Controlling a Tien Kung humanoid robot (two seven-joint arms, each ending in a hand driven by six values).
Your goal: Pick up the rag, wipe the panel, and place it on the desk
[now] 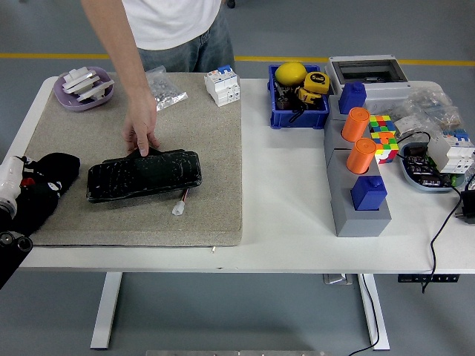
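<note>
A person's hand (140,133) is reaching down from the far side and touching the upper left edge of the black panel (144,175), which is lying on the grey mat (141,148) on the desk (282,193). The black rag (41,189) is lying at the mat's left edge, well left of the panel. The robot's left hand (9,194) is showing at the picture's left edge against the rag; whether it is grasping the rag cannot be told. A small white connector (179,208) is lying just below the panel.
</note>
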